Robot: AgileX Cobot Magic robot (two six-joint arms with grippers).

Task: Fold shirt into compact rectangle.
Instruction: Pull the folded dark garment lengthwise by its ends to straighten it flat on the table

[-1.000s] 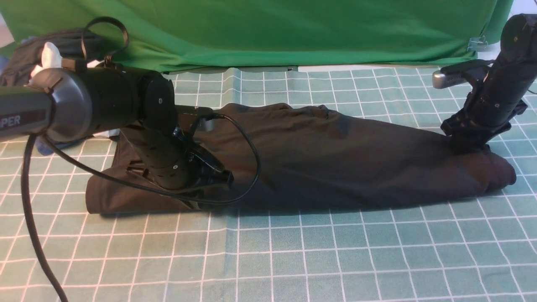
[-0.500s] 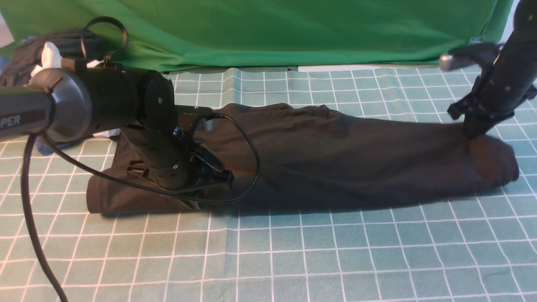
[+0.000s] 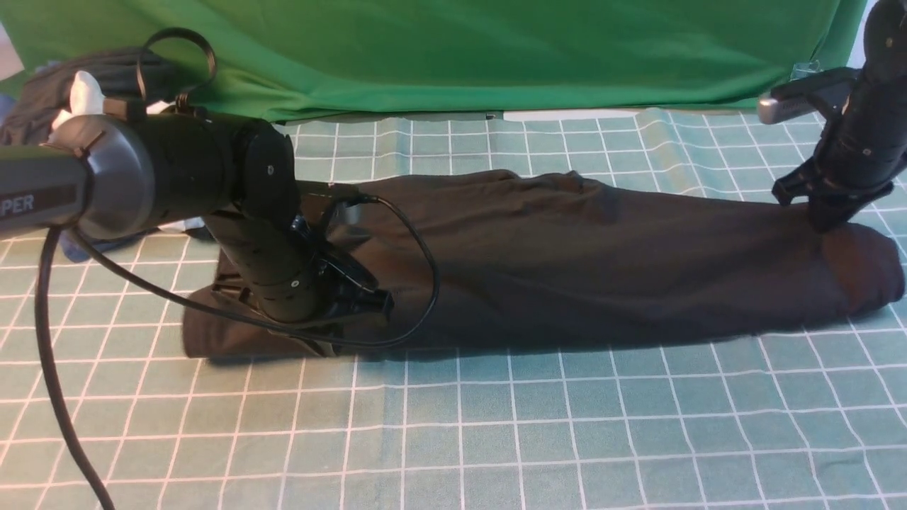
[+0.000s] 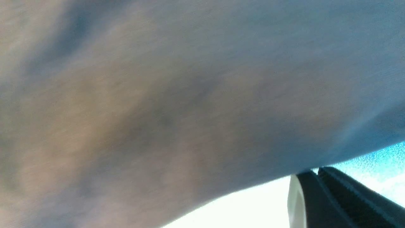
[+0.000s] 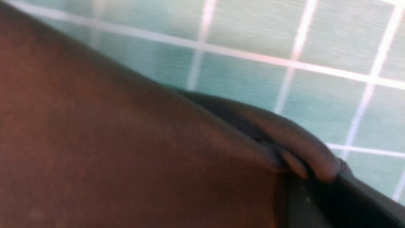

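The dark brown shirt (image 3: 567,269) lies stretched in a long band across the green checked cloth, its right end rolled into a bulge (image 3: 861,273). My left gripper (image 3: 322,346) is low at the shirt's near left edge. Its fingers (image 4: 319,190) are pressed together, with taut fabric (image 4: 158,110) running into their tips. My right gripper (image 3: 825,223) points down onto the shirt's right end. In the right wrist view a bunched fold (image 5: 297,152) is pinched at its jaws. The chest print and neck label are hidden.
A green backdrop cloth (image 3: 460,49) hangs along the back. A heap of dark and white clothing (image 3: 78,88) sits at the back left, behind my left arm. A black cable (image 3: 421,283) loops over the shirt. The checked tablecloth (image 3: 496,425) extends to the near edge.
My right gripper closed on the shirt's end, lifted it and pulled to the right. The whole shirt slid right and stretched; its left end moved in. My left arm barely moved.
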